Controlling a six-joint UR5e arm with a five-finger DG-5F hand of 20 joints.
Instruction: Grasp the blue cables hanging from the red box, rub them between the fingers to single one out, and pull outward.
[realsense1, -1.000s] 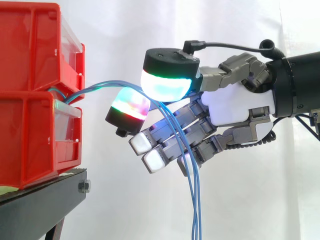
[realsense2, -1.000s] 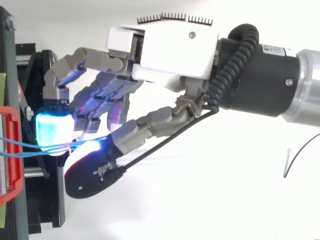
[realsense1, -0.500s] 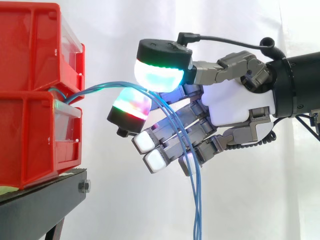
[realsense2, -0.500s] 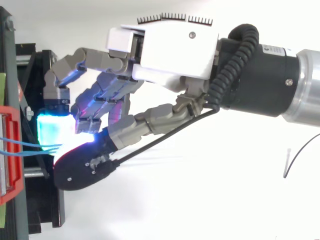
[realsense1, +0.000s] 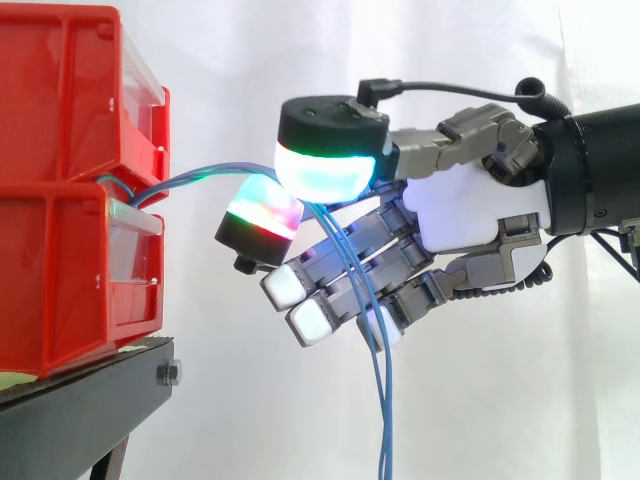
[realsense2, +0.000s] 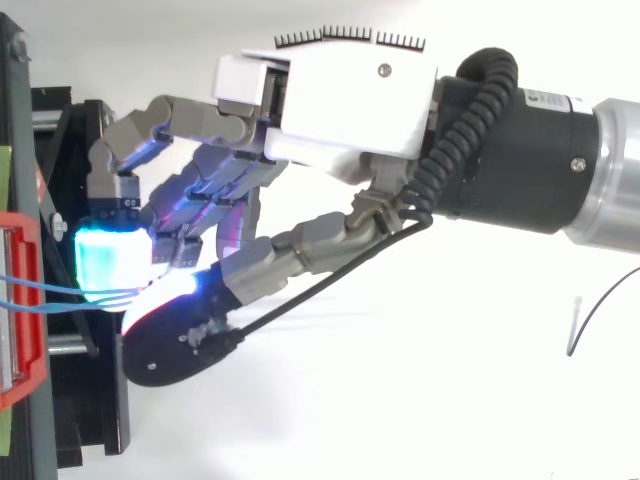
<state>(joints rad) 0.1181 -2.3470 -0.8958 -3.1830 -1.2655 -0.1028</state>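
Several blue cables (realsense1: 385, 420) within robot hand (realsense1: 470, 215)

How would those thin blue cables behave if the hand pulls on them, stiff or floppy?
Probably floppy: the blue cables arc out of the red box, then droop straight down past the hand. Likely light, since the thin strands hang freely. They may slip, being thin and pinched only between rounded pads.
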